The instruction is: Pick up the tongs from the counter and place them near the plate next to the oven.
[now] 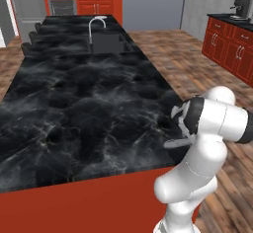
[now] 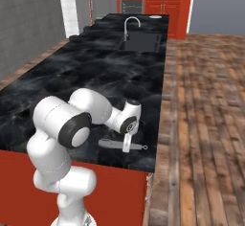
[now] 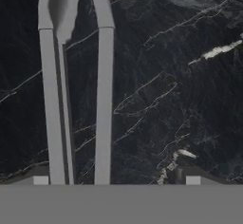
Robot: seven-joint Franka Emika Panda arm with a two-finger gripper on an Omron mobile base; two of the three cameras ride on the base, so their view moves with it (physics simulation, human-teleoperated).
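Tongs [image 2: 122,145]: grey metal, two thin arms, lying flat on the counter [image 2: 86,76] at lower centre of the right base view, close to the near front edge. In the hand view the tongs [image 3: 102,99] run top to bottom down the left half of the frame, arms side by side with a narrow gap.

Gripper [image 2: 127,146]: directly over the tongs in the right base view, one pale finger reaching down across them. In the hand view the fingertips [image 3: 40,180] stand wide apart at the bottom edge, one at left beside the tongs' arms, the other well to the right; nothing is clamped. The jaws straddle the tongs but are not closed on them. In the left base view the gripper [image 1: 178,142] sits at lower right, at the counter's near corner, partly hidden by the arm.

Progress, as judged: early. Approach appears made; grasp, lift, carry and set-down all remain. The tongs are not yet off the counter.

Containers:
- Sink [image 1: 106,43], upper centre of the left base view, set into the counter with a curved tap [image 1: 97,25]; basin dark, contents not discernible.
- Plate [image 2: 155,16], small and white, upper centre-right of the right base view at the far end of the counter; too small to tell whether anything is on it.
- Oven [image 2: 130,5], upper centre of that view, built into red cabinets, door closed.
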